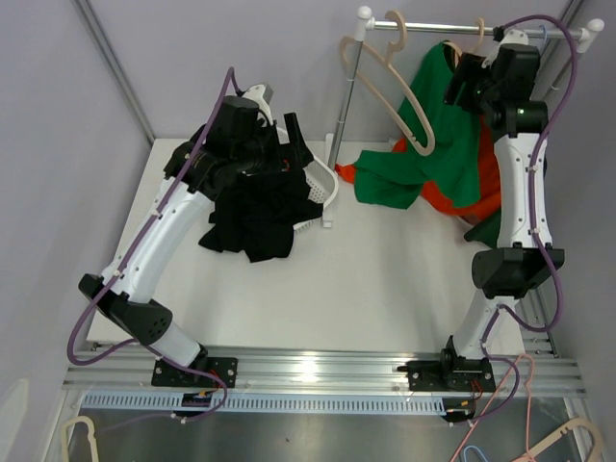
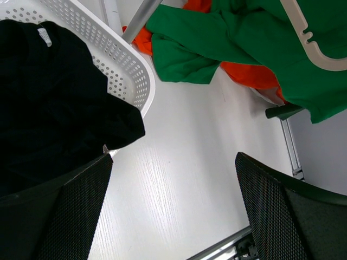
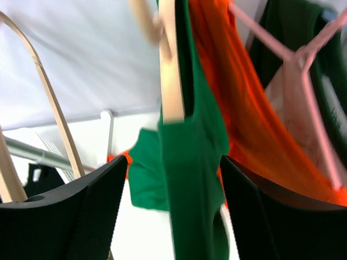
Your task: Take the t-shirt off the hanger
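A green t-shirt (image 1: 438, 154) hangs from a wooden hanger (image 3: 171, 65) on the rail (image 1: 481, 27); its lower part drapes onto the table. My right gripper (image 1: 462, 79) is up at the rail by the shirt's shoulder. In the right wrist view it (image 3: 173, 216) is open, and the green shirt (image 3: 195, 179) hangs between its fingers (image 3: 70, 216) with gaps on both sides. My left gripper (image 1: 294, 144) is open and empty over the basket's edge, with bare table between its fingers (image 2: 271, 211) in the left wrist view.
A white perforated basket (image 1: 327, 188) holds a heap of black clothes (image 1: 255, 207). An empty beige hanger (image 1: 409, 101) hangs left of the green shirt. An orange shirt (image 3: 244, 108) on a pink hanger (image 3: 303, 70) hangs behind it. The rail's post (image 1: 346, 91) stands by the basket.
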